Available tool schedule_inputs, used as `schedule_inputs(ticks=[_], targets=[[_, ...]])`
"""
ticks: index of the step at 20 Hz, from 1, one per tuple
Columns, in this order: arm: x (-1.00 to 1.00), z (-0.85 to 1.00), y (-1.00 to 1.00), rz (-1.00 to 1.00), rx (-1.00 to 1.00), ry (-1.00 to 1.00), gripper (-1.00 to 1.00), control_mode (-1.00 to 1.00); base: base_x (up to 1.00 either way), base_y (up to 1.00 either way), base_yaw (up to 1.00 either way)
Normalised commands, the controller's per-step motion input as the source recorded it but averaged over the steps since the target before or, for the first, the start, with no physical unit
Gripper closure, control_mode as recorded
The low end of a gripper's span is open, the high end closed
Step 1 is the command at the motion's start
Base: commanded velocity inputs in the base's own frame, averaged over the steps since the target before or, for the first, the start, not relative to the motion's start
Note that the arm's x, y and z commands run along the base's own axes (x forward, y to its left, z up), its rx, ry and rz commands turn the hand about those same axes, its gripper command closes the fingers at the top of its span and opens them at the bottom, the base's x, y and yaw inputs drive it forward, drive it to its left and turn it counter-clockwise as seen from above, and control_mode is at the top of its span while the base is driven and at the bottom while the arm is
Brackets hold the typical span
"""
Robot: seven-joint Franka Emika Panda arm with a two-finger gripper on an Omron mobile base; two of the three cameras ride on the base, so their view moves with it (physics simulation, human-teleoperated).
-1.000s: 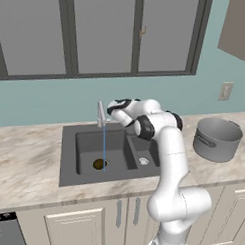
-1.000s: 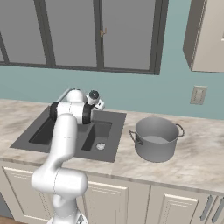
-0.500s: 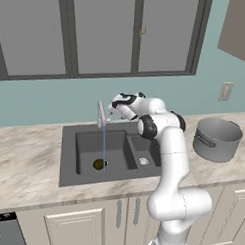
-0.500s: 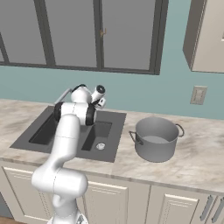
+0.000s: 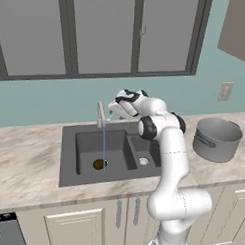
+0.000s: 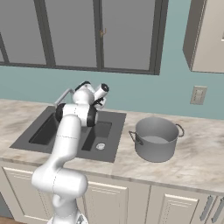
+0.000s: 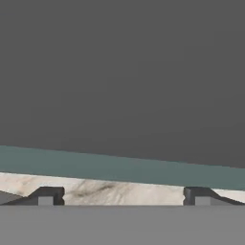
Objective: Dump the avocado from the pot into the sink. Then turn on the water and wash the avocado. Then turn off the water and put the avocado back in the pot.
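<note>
The avocado (image 5: 99,164) lies on the floor of the large basin of the dark sink (image 5: 68,157), and a thin stream of water (image 5: 104,144) from the silver faucet (image 5: 101,113) falls right next to it. My gripper (image 5: 115,110) hovers just right of the faucet's top, above the sink's back edge. In the hand view the gripper (image 7: 123,197) is open, its fingertips (image 7: 46,196) wide apart with nothing between them. The grey pot (image 5: 216,139) stands upright on the counter to the right of the sink (image 6: 43,131); the same pot (image 6: 155,139) looks empty.
The small basin has a silver drain (image 5: 143,161). Marble counter (image 5: 23,166) runs on both sides of the sink. A teal wall and dark windows (image 5: 97,33) rise behind. An outlet (image 6: 197,95) sits on the wall above the pot. An upper cabinet (image 6: 205,35) hangs at the right.
My hand has drawn slightly up and to the right, away from the faucet, and its jaws have opened wider. Water runs throughout.
</note>
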Motion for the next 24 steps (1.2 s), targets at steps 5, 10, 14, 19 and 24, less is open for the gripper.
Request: schedule_inputs(ticks=[5,10,14,19,24], targets=[[-0.07,-0.24,0.89,0.01,0.01,0.01,-1.0,-1.0,0.0,0.0,0.0],[-0.08,-0.12,0.77,0.0,0.04,0.0,-1.0,-1.0,0.0,0.0,0.0],[0.19,-0.14,0.54,0.0,0.1,0.02,-1.0,-1.0,0.0,0.0,0.0],[0.18,-0.19,0.4,0.0,0.2,0.11,-1.0,-1.0,0.0,0.0,0.0],[-0.01,-0.1,0.46,-0.04,0.2,0.1,-1.0,-1.0,0.0,0.0,0.0]])
